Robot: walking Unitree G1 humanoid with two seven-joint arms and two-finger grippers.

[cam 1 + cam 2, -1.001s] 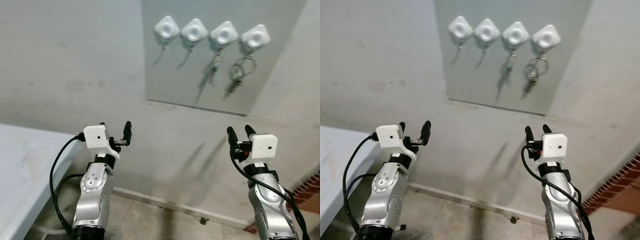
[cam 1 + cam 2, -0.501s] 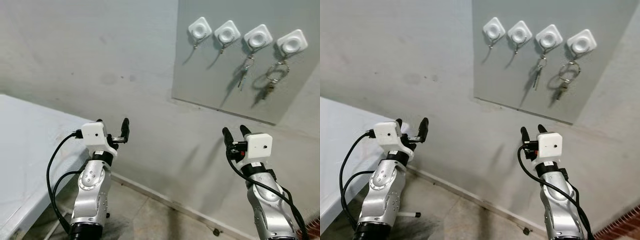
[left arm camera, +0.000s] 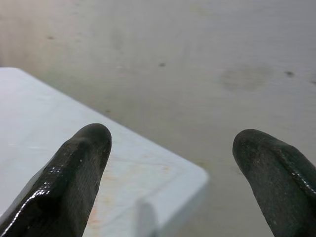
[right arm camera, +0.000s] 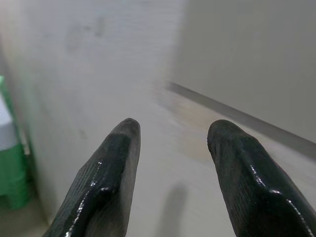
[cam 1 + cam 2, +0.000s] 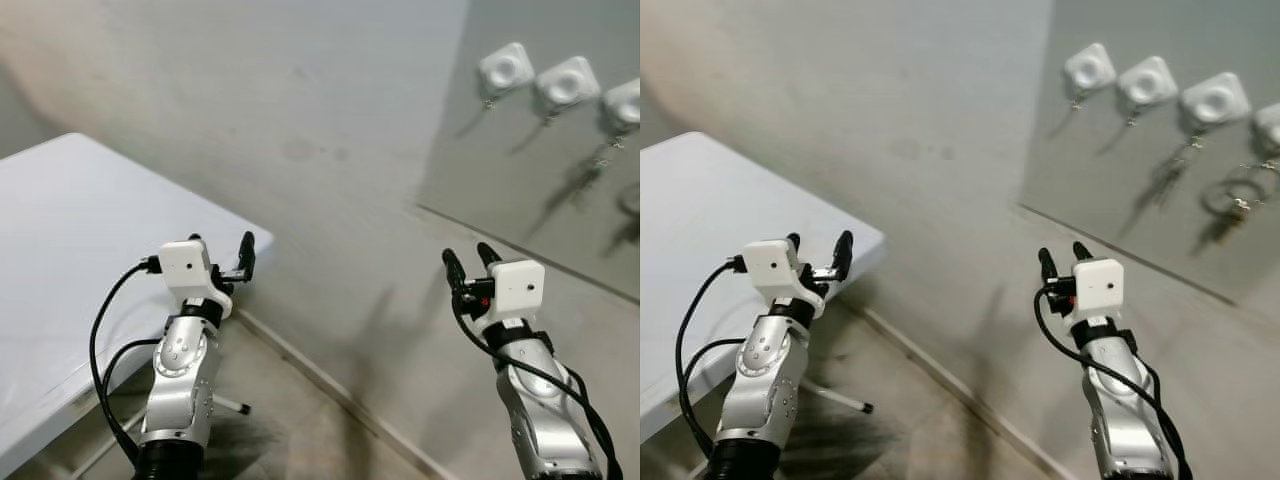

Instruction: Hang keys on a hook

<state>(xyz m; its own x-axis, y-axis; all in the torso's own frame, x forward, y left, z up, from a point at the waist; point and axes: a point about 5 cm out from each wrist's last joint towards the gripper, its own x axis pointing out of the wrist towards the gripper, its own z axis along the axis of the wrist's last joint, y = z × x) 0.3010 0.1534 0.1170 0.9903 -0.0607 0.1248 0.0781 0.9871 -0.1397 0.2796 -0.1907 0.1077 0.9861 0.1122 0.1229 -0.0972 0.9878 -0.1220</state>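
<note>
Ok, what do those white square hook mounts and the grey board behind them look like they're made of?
White square hook mounts: likely moulded plastic, with glossy rounded edges and dished centres. Smooth grey wall board: matte, flat and even, perhaps painted panel or sheet; I can't tell which. Key ring: looks like metal, thin and shiny.

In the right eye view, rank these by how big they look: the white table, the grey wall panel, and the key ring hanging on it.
Largest to smallest, as they look:
1. Grey wall panel, even cut off by the frame
2. White table
3. Key ring, clearly smallest
</note>
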